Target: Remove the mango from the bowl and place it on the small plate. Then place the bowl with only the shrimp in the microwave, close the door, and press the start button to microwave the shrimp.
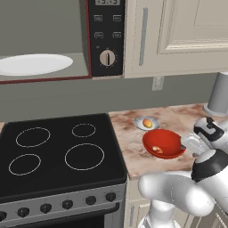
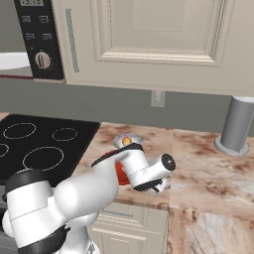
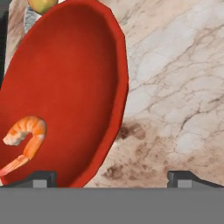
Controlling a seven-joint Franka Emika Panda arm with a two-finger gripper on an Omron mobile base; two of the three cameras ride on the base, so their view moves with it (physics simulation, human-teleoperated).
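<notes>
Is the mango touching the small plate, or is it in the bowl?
Touching. Left base view shows the mango sitting on the small plate, behind the bowl; in the hand view only the shrimp lies in the bowl.

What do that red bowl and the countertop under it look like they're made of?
The bowl looks like glazed ceramic or glossy plastic: smooth, even red with a soft sheen; the render leaves open which. The counter looks like polished marble or a stone-look laminate, going by its pale surface with brown veins and blotches.
</notes>
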